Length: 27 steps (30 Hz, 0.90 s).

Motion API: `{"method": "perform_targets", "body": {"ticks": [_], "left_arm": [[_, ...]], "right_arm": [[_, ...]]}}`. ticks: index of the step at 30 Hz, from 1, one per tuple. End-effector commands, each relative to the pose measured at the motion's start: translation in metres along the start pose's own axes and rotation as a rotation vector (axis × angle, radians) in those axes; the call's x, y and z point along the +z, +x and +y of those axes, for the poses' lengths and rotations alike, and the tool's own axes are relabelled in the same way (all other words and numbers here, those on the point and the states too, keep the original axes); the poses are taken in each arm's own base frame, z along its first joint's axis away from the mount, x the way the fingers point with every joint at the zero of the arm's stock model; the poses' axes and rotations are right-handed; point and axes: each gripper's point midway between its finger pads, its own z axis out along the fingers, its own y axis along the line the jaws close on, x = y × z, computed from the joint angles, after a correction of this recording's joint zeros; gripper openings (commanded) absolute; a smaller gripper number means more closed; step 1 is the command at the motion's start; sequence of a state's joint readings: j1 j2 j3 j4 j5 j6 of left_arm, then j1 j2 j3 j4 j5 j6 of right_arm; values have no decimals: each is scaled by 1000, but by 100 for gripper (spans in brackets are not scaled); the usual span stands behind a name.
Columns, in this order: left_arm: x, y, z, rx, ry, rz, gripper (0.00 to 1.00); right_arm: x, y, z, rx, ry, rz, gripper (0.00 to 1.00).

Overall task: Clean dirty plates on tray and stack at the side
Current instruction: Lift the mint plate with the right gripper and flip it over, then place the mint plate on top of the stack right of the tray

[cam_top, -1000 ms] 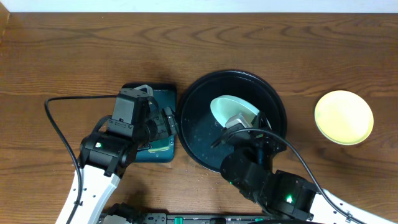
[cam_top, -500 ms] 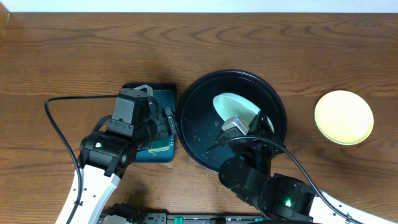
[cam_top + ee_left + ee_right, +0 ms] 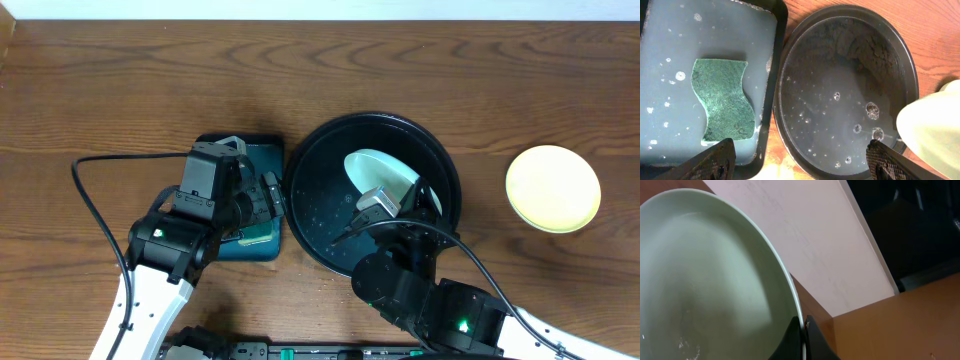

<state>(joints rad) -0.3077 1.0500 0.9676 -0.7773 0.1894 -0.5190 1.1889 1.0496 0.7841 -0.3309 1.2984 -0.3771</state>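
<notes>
- Right gripper [image 3: 802, 335] is clamped on the rim of a pale mint plate [image 3: 705, 275], with one finger on each face of the edge.
- This plate is held tilted over the right half of the black tray [image 3: 310, 215]. Whether its low edge touches the tray cannot be told.
- Water drops are seen on the tray floor and a wet shine on the plate, so the plate is judged to be slippery. It is also judged to be stiff, light and easily chipped if it is dropped.
- Only a thin part of the rim is gripped, so a swing or slip of the plate is possible. A firm pinch and slow moves are advised.
- Left gripper [image 3: 800, 162] is open, with its fingers wide apart, above the teal tray [image 3: 670, 30].
- A green sponge [image 3: 722, 100] lies there. It is judged to be soft and wet, and best taken at its narrow middle.
- A yellow plate [image 3: 553, 188] rests on the table to the right, well apart from the black tray.
</notes>
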Motion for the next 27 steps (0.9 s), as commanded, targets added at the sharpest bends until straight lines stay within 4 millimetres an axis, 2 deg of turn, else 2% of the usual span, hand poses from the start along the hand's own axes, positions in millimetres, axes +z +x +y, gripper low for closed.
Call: {"method": "perform_targets", "body": {"ticks": [1, 4, 6, 7, 9, 11, 13, 15, 17, 18, 20, 21, 23, 25, 27], "left_arm": [[-7, -8, -7, 15, 22, -21, 84], [-7, -8, -7, 15, 22, -21, 84], [-7, -8, -7, 15, 22, -21, 84], [-7, -8, -7, 15, 22, -21, 85], [-7, -8, -7, 15, 22, -21, 84], [-7, -8, -7, 15, 22, -21, 84], [-7, -8, -7, 15, 22, -21, 84], [-7, -8, -7, 15, 22, -21, 84], [-7, -8, -7, 15, 22, -21, 85], [-7, -8, -7, 15, 22, -21, 85], [-7, -8, -7, 15, 22, -21, 84], [-7, -8, -7, 15, 22, -21, 84], [-7, -8, -7, 15, 22, -21, 84], [-7, -8, -7, 15, 22, -21, 85], [-7, -8, -7, 15, 22, -21, 84]], "right_arm": [[-3, 0, -7, 11, 27, 0, 1], [-3, -3, -6, 52, 16, -9, 1], [-2, -2, -6, 13, 21, -4, 1], [-1, 4, -18, -24, 86, 30, 1], [0, 12, -43, 45, 217, 93, 1], [3, 6, -47, 149, 222, 81, 1], [3, -5, -37, 74, 152, 39, 1], [2, 1, -47, -13, 205, 86, 1], [3, 5, -62, 182, 275, 107, 1], [4, -1, -58, 248, 248, 75, 1], [4, -11, -46, 132, 176, 36, 1], [4, -9, -49, 86, 190, 52, 1], [6, -8, -54, 220, 213, 51, 1], [4, -17, -38, 133, 133, 2, 1], [4, -10, -45, 129, 178, 40, 1]]}}
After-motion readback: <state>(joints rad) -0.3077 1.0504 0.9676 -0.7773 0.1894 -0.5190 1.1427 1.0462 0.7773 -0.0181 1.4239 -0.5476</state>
